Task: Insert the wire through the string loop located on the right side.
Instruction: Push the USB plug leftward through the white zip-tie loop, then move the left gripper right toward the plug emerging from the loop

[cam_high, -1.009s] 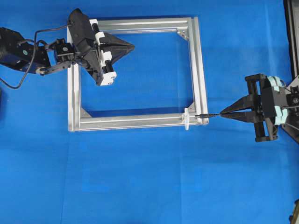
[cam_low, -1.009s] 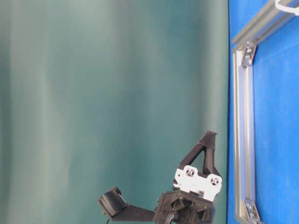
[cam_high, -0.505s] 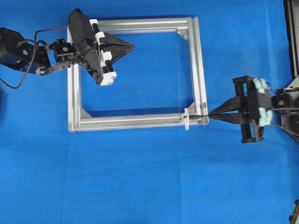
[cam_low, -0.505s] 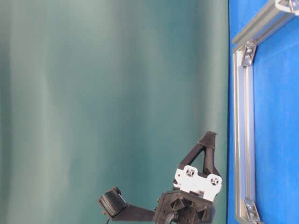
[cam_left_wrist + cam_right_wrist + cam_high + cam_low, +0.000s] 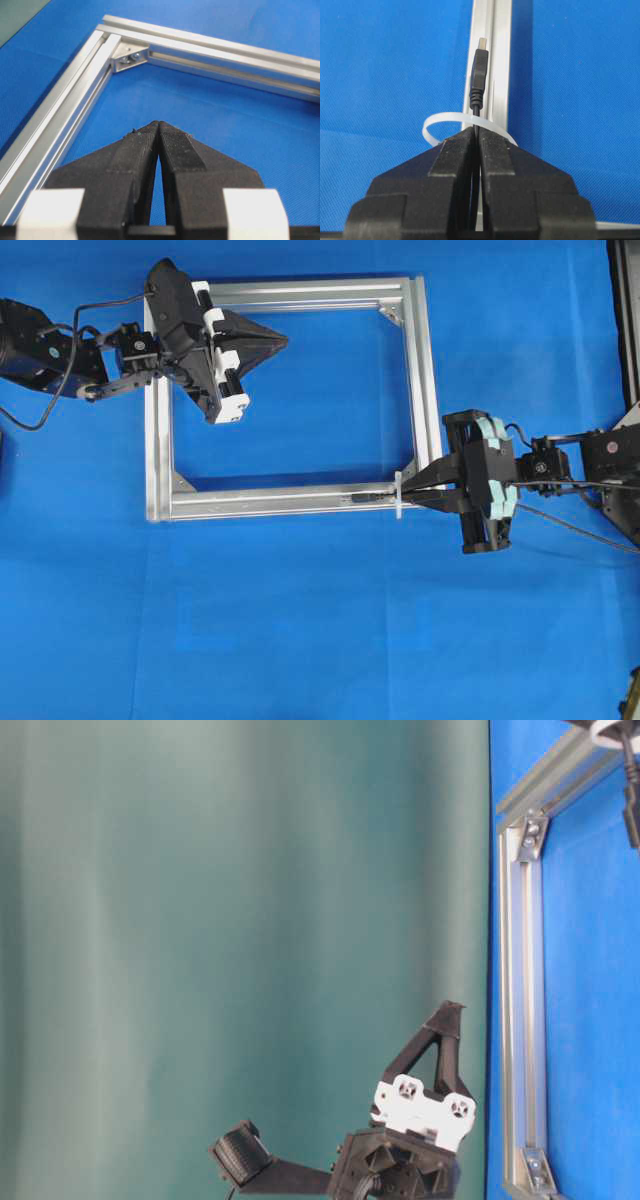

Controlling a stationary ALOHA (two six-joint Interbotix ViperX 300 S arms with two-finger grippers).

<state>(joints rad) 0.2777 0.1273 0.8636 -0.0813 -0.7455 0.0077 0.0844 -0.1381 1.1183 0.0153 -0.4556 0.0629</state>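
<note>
My right gripper (image 5: 476, 131) is shut on the thin black wire (image 5: 476, 102), just behind its plug. The wire runs forward under the white string loop (image 5: 437, 121), and the plug (image 5: 480, 60) lies beyond the loop, over the aluminium rail. From overhead, the right gripper (image 5: 408, 492) touches the string loop (image 5: 398, 496) at the frame's lower right corner, with the plug (image 5: 368, 497) left of it. My left gripper (image 5: 283, 340) hovers shut and empty inside the frame's upper left corner; its fingertips (image 5: 158, 123) meet.
The square aluminium frame (image 5: 300, 288) lies on a blue cloth. The rest of the wire (image 5: 575, 522) trails away to the right behind the right arm. A dark rack (image 5: 625, 320) stands along the right edge. A green curtain (image 5: 240, 920) fills the table-level view.
My right gripper has moved left with the wire, from outside the frame's right rail up to the loop. The plug has passed through the loop. The left arm has stayed still.
</note>
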